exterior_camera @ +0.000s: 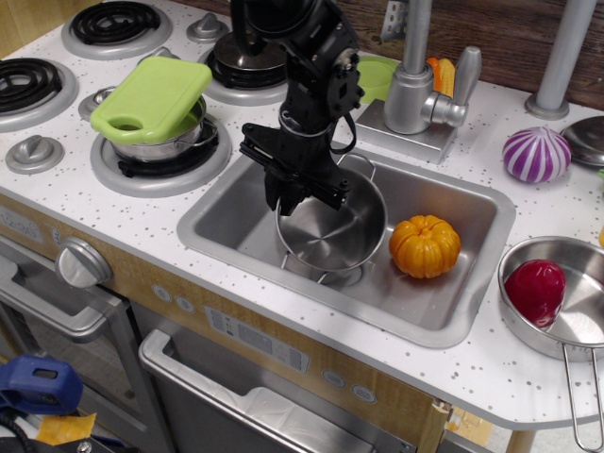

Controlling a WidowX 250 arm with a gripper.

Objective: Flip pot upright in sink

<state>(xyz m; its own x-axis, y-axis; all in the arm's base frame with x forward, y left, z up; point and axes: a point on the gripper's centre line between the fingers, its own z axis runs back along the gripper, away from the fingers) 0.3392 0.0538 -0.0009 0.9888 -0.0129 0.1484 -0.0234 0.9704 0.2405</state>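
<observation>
The claw (300,185) hides the pot (332,229) rim's left part.

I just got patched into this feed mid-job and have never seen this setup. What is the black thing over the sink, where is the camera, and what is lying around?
One camera looks down from the front at a toy kitchen. The black thing is a robot arm; its gripper is clamped on the rim of the shiny stainless-steel pot, which sits mouth-up in the grey metal sink. An orange pumpkin lies beside it. Left: a steel pot under a green board. Right: a purple onion and a red ball in a long-handled pan.
</observation>
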